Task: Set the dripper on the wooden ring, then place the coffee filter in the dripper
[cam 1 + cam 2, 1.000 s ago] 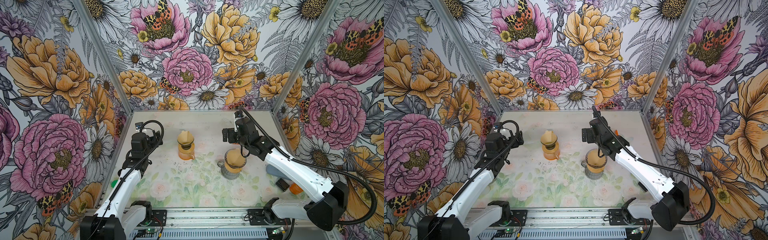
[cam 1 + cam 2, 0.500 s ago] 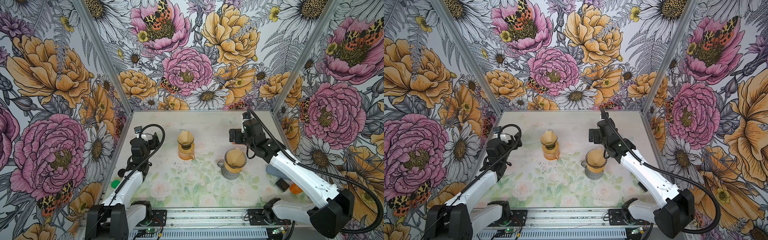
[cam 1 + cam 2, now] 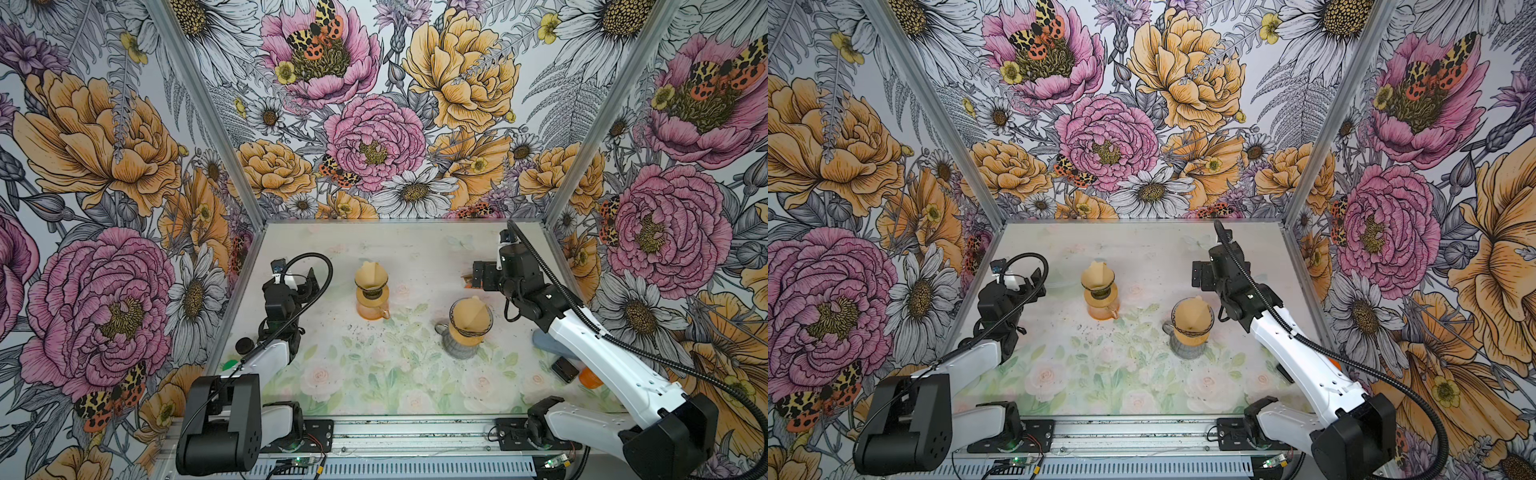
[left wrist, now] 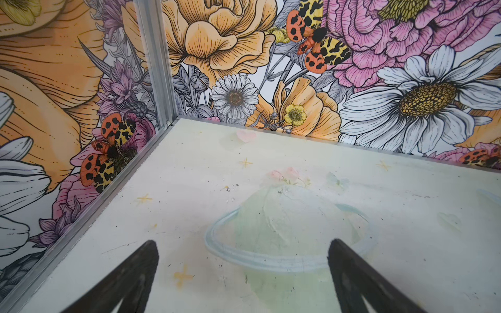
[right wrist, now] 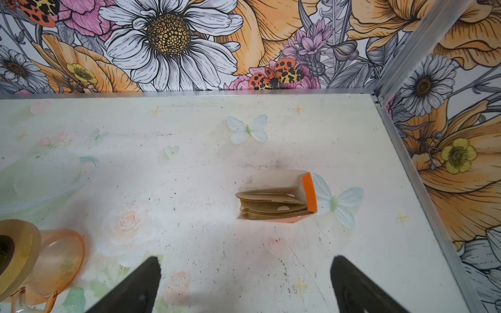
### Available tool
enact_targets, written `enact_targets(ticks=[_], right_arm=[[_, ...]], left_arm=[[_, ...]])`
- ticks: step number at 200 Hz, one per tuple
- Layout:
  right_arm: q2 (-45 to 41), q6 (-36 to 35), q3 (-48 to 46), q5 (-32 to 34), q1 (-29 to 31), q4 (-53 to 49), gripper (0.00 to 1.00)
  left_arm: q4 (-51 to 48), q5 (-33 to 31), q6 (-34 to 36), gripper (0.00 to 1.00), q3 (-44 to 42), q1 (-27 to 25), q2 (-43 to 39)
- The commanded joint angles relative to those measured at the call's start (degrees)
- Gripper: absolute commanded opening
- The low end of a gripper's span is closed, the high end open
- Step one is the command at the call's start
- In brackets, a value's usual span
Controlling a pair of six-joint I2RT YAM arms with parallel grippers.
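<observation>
The right gripper (image 5: 244,261) has been drawn back from the dripper (image 3: 470,334), jaws apart and empty; the coffee filter (image 3: 467,316) is left seated inside it, now behind that gripper; the left gripper (image 4: 242,242), likewise spread and empty, has been withdrawn; placement is judged complete.

Tan paper, orange glass, pastel surface (image 3: 374,386)
The walls (image 3: 374,141) bear pink, orange and white flowers with orange-yellow black-spotted moths. The surface shows faded green leaves, pale roses and white butterflies. Both coffee filters (image 3: 371,275) are tan; the carafe (image 3: 372,311) is translucent orange, the jug (image 3: 459,352) grey, the box (image 5: 310,193) orange.
</observation>
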Motion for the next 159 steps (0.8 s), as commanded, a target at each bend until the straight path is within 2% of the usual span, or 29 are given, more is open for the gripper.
enact_targets(ticks=[1, 101, 124, 159], right_arm=[[-0.2, -1.0, -1.2, 1.0, -2.4, 3.2, 1.00], [-4.4, -4.2, -11.5, -3.4, -13.7, 14.0, 0.99], [-6.2, -5.5, -14.4, -4.8, -15.1, 17.2, 1.00], [-7.1, -7.1, -18.5, -6.2, -16.8, 22.3, 0.99]], left_arm=[[7.5, -0.2, 3.0, 0.99, -1.5, -1.0, 2.7], [29.6, 1.5, 5.0, 0.99, -5.5, -1.7, 18.2], [26.6, 1.3, 4.3, 0.99, -4.5, -1.2, 17.8], [18.9, 4.6, 2.8, 0.99, -0.5, 0.9, 17.6]])
